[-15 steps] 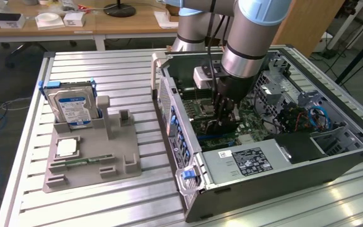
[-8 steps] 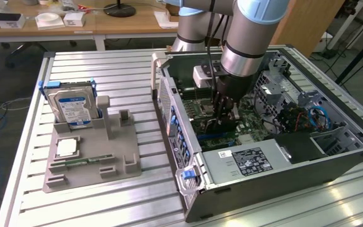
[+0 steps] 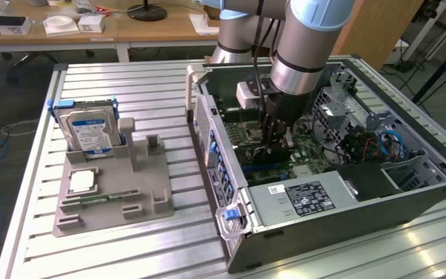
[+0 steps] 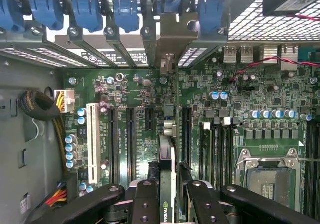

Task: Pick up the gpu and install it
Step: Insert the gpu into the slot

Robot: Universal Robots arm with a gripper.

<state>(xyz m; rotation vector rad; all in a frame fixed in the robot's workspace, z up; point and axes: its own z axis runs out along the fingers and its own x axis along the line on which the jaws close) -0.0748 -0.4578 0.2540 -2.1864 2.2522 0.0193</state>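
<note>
The gripper (image 4: pixel 167 196) is clamped on the gpu (image 4: pixel 167 154), holding it on its edge over the green board (image 4: pixel 140 134) inside the computer case (image 3: pixel 347 209).

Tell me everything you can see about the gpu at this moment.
The gpu is a thin card seen edge-on, standing upright over the green motherboard inside the open computer case. Its near end carries a dark label with a green logo. Its far end carries a silver metal bracket that reaches the row of rear slot openings. The gripper holds it between its black fingers, one on each side. Whether its lower edge is fully seated in a slot cannot be seen.
</note>
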